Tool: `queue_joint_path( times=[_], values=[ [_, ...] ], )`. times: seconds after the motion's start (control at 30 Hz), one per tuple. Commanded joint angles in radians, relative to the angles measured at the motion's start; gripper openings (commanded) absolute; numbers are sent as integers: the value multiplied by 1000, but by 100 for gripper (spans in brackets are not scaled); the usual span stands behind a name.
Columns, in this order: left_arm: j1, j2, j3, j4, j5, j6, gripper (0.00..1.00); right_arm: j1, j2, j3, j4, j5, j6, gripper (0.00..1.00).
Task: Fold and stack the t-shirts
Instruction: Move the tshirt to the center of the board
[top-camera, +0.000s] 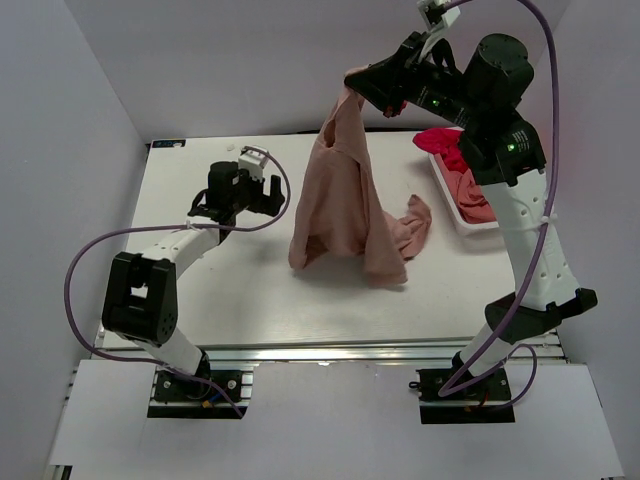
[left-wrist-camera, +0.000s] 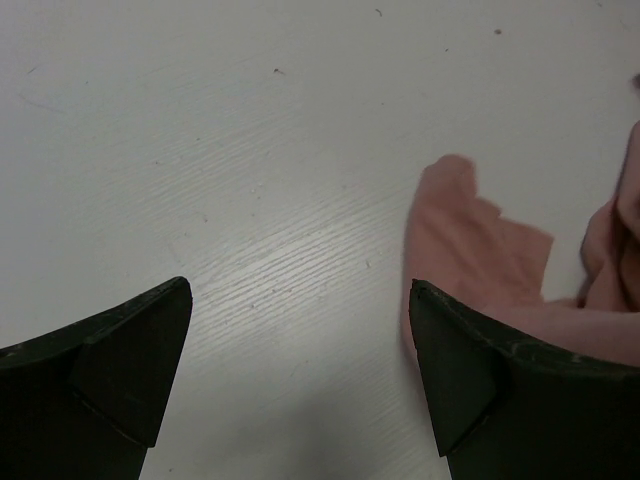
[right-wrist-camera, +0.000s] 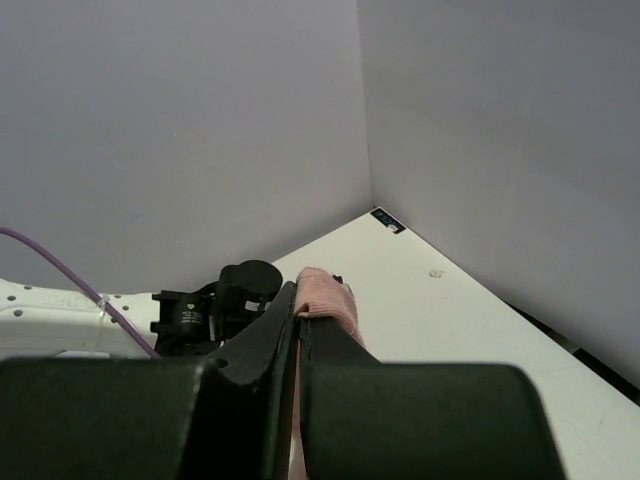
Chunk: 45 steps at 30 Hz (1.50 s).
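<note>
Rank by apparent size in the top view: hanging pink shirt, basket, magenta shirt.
1. Pink shirt, clearly largest, though lifted nearer the camera.
2. Basket, partly hidden by the right arm.
3. Magenta shirt, only a bunch showing.

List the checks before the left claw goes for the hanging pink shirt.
1. Grip of right claw on pink shirt: ok, shut on it.
2. State of left claw: ok, open and empty.
3. Shirt clear of the table: not ok, its lower end rests there.
4. Cloth centred in the left claw: not ok, it lies off to one side.
5. Shirt hanging flat: not ok, bunched.
6. Which part the right claw pinches: cannot tell.
</note>
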<state>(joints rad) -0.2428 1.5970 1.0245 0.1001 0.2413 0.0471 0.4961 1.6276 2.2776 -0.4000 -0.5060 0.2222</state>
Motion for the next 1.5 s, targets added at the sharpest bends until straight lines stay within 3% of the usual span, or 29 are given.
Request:
queue_joint_path(
  times=[0.0,0.23,0.37,0.6,0.8,1.13,1.33,1.47],
  values=[
    [-24,-31,31,-8,6,-16,98,2,-26,28,64,-37,39,0],
    [-35,-186,-36,3,3,-32,98,-16,-28,46,29,55,-1,0],
    [-35,-264,-29,-57,93,-93,98,-39,-46,-1,30,99,-34,0],
    [-36,-209,26,-30,164,-133,98,-41,-29,-112,55,109,-24,0],
    [-46,-154,100,-45,158,-107,98,-42,-44,-142,89,8,42,0],
    [-62,15,15,-3,191,-115,98,-41,-114,-144,96,-46,100,0],
    [-62,-94,138,-86,220,-128,98,-41,-95,-308,134,6,72,0],
    [-62,-175,216,-160,245,-154,98,-41,-23,-313,125,24,54,0]
  ],
)
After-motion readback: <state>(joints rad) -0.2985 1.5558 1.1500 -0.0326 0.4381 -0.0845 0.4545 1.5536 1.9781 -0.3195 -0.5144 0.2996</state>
